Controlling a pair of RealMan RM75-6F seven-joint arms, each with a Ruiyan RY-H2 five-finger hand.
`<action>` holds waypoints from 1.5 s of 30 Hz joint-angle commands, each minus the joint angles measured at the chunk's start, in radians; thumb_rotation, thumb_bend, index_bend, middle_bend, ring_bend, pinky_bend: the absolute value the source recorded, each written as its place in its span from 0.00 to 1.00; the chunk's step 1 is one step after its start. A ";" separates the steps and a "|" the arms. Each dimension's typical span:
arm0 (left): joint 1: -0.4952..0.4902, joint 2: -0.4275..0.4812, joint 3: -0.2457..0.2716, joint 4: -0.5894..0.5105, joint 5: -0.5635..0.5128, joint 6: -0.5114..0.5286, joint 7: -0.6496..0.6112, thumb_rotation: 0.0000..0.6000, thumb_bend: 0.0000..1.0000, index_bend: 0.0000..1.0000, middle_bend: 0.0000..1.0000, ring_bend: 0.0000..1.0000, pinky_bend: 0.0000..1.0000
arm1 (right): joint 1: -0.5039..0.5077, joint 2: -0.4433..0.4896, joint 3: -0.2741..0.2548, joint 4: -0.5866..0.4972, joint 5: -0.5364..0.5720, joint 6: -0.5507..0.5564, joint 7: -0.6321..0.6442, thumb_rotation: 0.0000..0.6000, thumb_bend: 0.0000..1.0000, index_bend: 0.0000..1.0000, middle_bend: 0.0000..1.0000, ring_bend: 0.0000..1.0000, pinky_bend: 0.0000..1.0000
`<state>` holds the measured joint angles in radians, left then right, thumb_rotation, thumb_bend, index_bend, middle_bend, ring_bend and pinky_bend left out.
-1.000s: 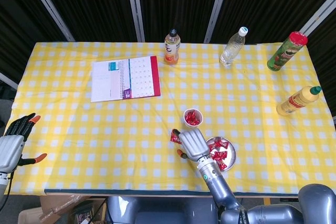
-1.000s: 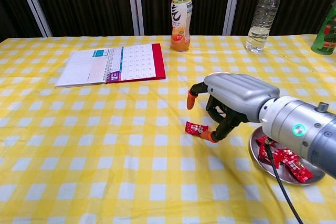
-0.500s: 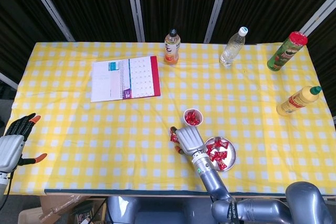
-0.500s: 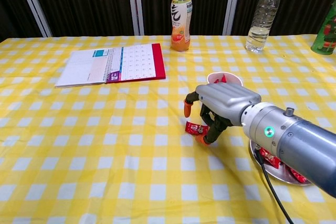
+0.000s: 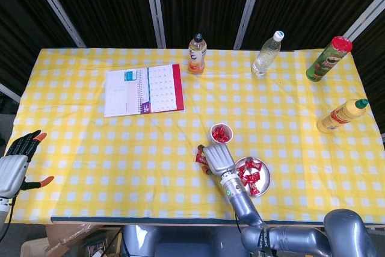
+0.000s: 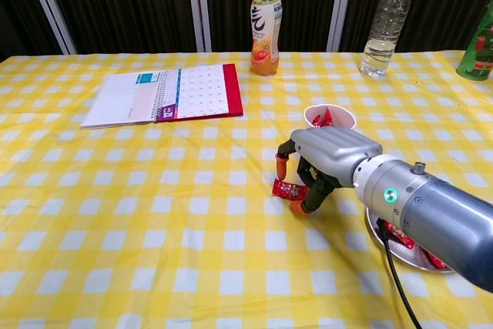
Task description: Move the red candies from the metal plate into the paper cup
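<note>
A loose red candy (image 5: pixel 200 159) (image 6: pixel 289 188) lies on the yellow checked cloth, left of the metal plate (image 5: pixel 265 182) (image 6: pixel 379 225). My right hand (image 5: pixel 219 159) (image 6: pixel 331 153) arches over it with fingers apart; the thumb tip touches the candy's near end and another fingertip hovers just above it. The candy still rests on the cloth. Several red candies (image 5: pixel 249 177) (image 6: pixel 397 234) lie on the plate, partly hidden by my forearm in the chest view. The paper cup (image 5: pixel 221 133) (image 6: pixel 330 116) stands just behind the hand with red candies inside. My left hand (image 5: pixel 15 164) hangs open off the table's left edge.
An open calendar notebook (image 5: pixel 144 89) (image 6: pixel 166 94) lies at the back left. An orange drink bottle (image 5: pixel 197 53) (image 6: pixel 265 25), a water bottle (image 5: pixel 266 53) (image 6: pixel 383 25) and a green can (image 5: pixel 328 58) stand along the far edge. A yellow squeeze bottle (image 5: pixel 341 115) is at the right.
My right hand has shifted left and lower, closing around the loose candy and uncovering the cup in the chest view. The candy has stayed in place. The left hand has not moved.
</note>
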<state>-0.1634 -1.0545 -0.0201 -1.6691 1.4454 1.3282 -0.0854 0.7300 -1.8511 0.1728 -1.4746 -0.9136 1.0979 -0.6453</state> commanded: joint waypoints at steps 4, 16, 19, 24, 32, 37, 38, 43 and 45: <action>0.001 0.000 0.001 0.003 0.002 0.002 -0.004 1.00 0.00 0.00 0.00 0.00 0.00 | -0.004 -0.007 -0.005 0.009 -0.001 -0.004 0.005 1.00 0.33 0.48 0.82 0.88 0.95; 0.000 0.002 0.001 -0.005 0.004 0.002 0.000 1.00 0.00 0.00 0.00 0.00 0.00 | -0.015 -0.007 -0.010 0.001 -0.006 0.003 0.002 1.00 0.45 0.58 0.82 0.88 0.95; 0.000 0.001 0.001 -0.007 0.006 0.003 0.002 1.00 0.00 0.00 0.00 0.00 0.00 | -0.020 0.001 -0.013 -0.014 -0.014 0.010 0.003 1.00 0.46 0.58 0.82 0.88 0.95; 0.001 0.001 0.000 -0.010 0.005 0.006 0.007 1.00 0.00 0.00 0.00 0.00 0.00 | -0.034 0.025 -0.020 -0.060 -0.041 0.036 0.005 1.00 0.46 0.58 0.82 0.88 0.95; 0.004 0.000 0.002 -0.004 0.011 0.012 0.004 1.00 0.00 0.00 0.00 0.00 0.00 | -0.059 0.107 -0.008 -0.191 -0.102 0.101 0.008 1.00 0.46 0.58 0.82 0.88 0.95; 0.004 -0.001 0.004 0.000 0.014 0.013 0.001 1.00 0.00 0.00 0.00 0.00 0.00 | -0.058 0.161 0.044 -0.240 -0.110 0.131 0.008 1.00 0.46 0.58 0.82 0.88 0.95; 0.004 -0.001 0.004 0.001 0.014 0.013 0.001 1.00 0.00 0.00 0.00 0.00 0.00 | -0.056 0.170 0.059 -0.242 -0.106 0.135 0.009 1.00 0.46 0.58 0.82 0.88 0.95; 0.004 -0.002 0.003 0.001 0.012 0.012 0.002 1.00 0.00 0.00 0.00 0.00 0.00 | -0.039 0.198 0.113 -0.219 -0.069 0.128 0.005 1.00 0.46 0.58 0.82 0.88 0.95; 0.003 -0.002 0.003 -0.001 0.011 0.010 0.004 1.00 0.00 0.00 0.00 0.00 0.00 | -0.031 0.203 0.131 -0.205 -0.047 0.118 0.006 1.00 0.46 0.58 0.82 0.88 0.95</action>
<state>-0.1602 -1.0568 -0.0170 -1.6693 1.4564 1.3384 -0.0818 0.6918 -1.6544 0.2935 -1.6902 -0.9732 1.2223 -0.6395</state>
